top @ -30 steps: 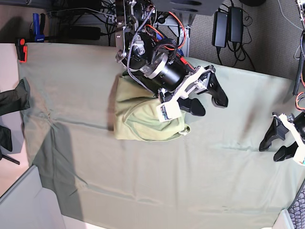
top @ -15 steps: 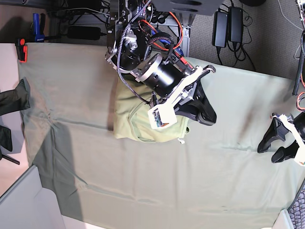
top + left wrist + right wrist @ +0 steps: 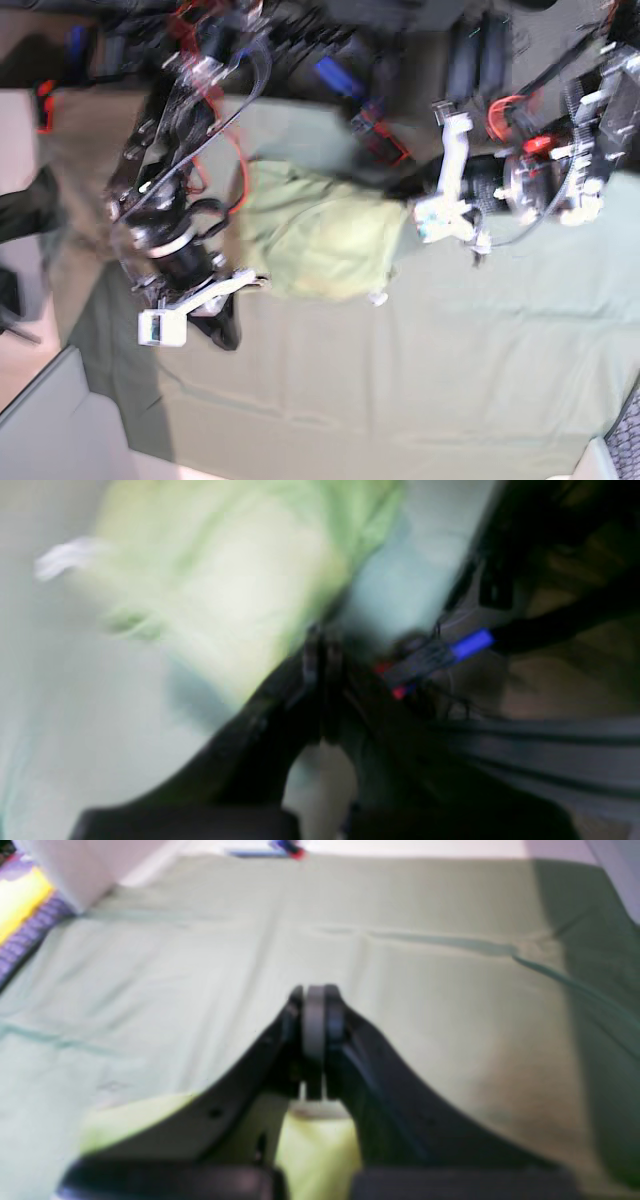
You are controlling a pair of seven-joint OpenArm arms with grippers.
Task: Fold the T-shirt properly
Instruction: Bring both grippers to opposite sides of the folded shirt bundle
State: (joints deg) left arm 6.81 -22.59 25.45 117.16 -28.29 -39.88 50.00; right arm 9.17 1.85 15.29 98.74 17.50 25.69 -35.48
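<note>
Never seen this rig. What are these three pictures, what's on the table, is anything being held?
It is a robot with two arms, each ending in a pincer and carrying its own camera. The base view looks down on the whole table; the two wrist views look along each pincer.

A grey-green tablecloth covers the table. On it lies the T-shirt, yellow-green and bunched into a compact pile, with a small white tag at its edge.

The right pincer is shut, over bare cloth, holding nothing. The left pincer is also shut beside the shirt; that view is too blurred to tell whether it pinches fabric.
</note>
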